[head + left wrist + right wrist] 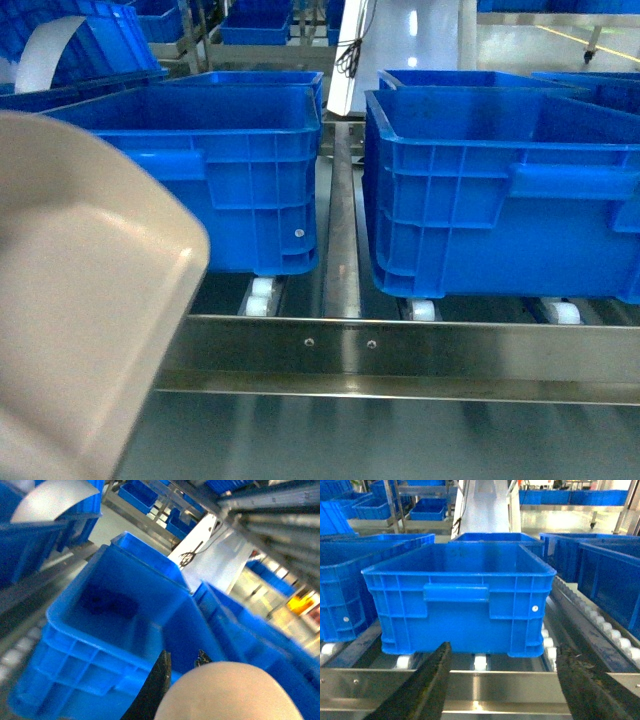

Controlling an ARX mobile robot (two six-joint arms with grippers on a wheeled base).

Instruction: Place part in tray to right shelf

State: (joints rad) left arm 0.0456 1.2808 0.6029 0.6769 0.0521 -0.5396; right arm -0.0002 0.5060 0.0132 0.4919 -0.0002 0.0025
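The cream part fills the lower left of the head view, tilted, one side toward the camera. In the left wrist view it shows again as a pale curve at the bottom edge, with a dark finger of the left gripper just beside it. The cream part looks carried by that arm, but whether the fingers are clamped on it cannot be told. The small blue part shows in the left wrist view, lying on the floor of the blue crate in the centre.

The right gripper faces the steel shelf at the bottom of its own view, fingers spread wide and holding nothing, with a blue crate centred behind the front rail on the white rollers.

In the head view a second crate sits at the right, across a narrow gap from the left crate.

To do this step well, the cream part probably wants to travel rightward above the rail and clear the crate rims before it lowers. Moving slowly would guard against the cream part's long body clipping the left crate.
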